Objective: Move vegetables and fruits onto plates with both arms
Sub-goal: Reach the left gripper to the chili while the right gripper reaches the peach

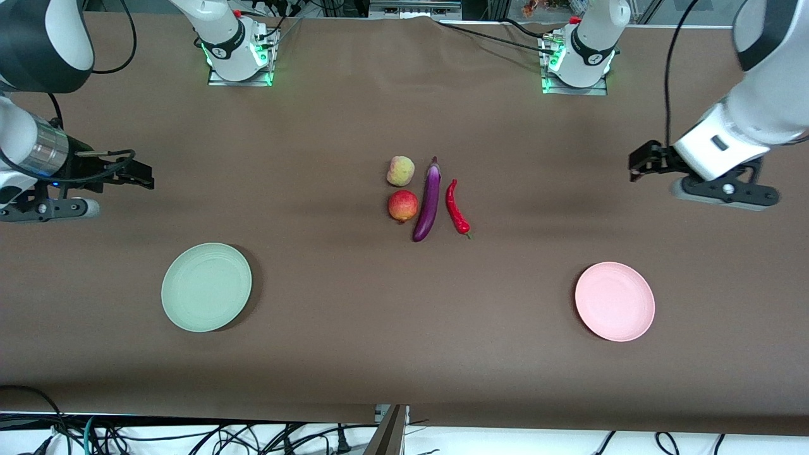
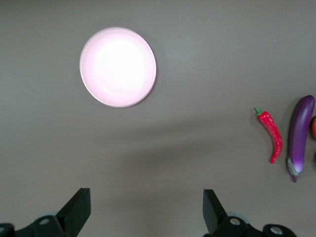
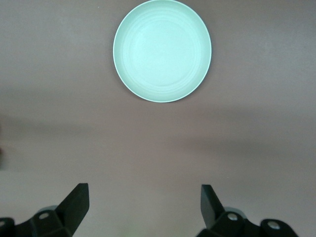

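Broadly, a brown matte table fills nearly the whole front view, its cloth lightly creased near the arm bases, with a white strip of floor and tangled black cables along the edge nearest the front camera. Both arms are moving, raised over bare cloth at their own ends of the table. The left gripper hangs over the left arm's end, its fingers spread wide apart and holding nothing. The right gripper hangs over the right arm's end, its fingers likewise parted and empty.

The pale green plate lies toward the right arm's end, nearer the front camera than the produce; the pale pink plate lies toward the left arm's end, also nearer that camera. Both plates are bare.

At the table's middle the produce sits in a tight cluster. The purple eggplant lies lengthwise between the fruits and the red chili pepper, which is on the side toward the left arm. The peach sits farther from the camera, the red-orange pomegranate just beside it, nearer, touching or almost touching the eggplant.
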Controlling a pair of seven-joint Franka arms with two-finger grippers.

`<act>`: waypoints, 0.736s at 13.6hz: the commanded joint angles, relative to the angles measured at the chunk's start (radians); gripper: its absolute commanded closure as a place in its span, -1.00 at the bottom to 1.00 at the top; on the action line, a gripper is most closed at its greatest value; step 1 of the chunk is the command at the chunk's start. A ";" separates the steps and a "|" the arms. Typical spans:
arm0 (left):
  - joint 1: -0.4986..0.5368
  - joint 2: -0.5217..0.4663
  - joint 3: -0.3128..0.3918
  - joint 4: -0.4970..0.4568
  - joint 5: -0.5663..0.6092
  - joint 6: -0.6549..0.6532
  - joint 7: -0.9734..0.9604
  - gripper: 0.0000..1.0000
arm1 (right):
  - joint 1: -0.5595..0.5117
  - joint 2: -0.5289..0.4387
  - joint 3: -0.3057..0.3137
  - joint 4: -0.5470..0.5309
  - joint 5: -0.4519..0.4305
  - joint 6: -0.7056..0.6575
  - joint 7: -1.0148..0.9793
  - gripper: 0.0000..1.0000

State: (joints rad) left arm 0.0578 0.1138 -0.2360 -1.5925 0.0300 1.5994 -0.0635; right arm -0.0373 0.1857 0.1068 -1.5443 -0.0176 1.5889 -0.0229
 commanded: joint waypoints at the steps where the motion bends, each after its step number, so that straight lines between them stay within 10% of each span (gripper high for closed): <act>1: -0.016 0.067 -0.048 0.026 -0.015 -0.016 -0.136 -1.00 | 0.036 0.012 0.002 0.024 0.001 -0.010 0.020 -1.00; 10: -0.203 0.372 -0.074 -0.027 -0.098 0.348 -0.559 -1.00 | 0.253 0.158 0.004 0.016 0.013 0.124 0.316 -1.00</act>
State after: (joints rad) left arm -0.1085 0.4367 -0.3163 -1.6114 -0.0594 1.8912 -0.5700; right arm 0.1776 0.3042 0.1150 -1.5450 -0.0152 1.6844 0.2476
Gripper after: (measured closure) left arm 0.000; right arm 0.000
